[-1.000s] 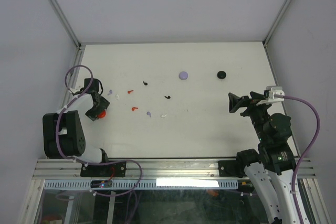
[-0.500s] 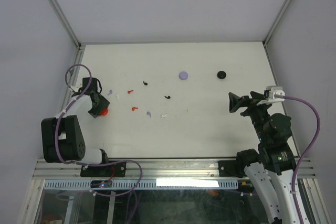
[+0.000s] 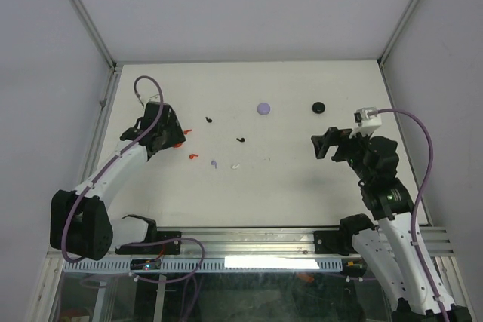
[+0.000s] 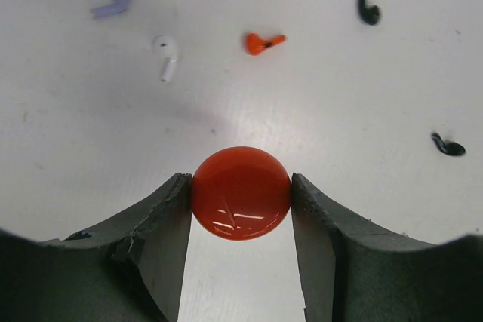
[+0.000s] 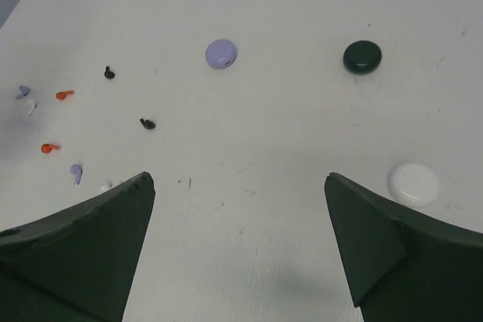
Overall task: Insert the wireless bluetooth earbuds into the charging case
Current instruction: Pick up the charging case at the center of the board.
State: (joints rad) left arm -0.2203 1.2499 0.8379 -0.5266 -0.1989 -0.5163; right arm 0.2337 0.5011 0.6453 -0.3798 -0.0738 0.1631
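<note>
Left gripper (image 4: 241,180) clamping closed red case (image 4: 241,200), right gripper (image 5: 240,180) spread wide, empty, earbuds (image 4: 263,41) loose on table (image 4: 377,88)

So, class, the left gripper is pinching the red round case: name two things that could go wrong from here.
1. The red case is glossy and round, and the left gripper holds it only by its curved edge, so it might slip or twist out.
2. The white earbud and red earbud lie close ahead; moving the case could knock them away.
</note>
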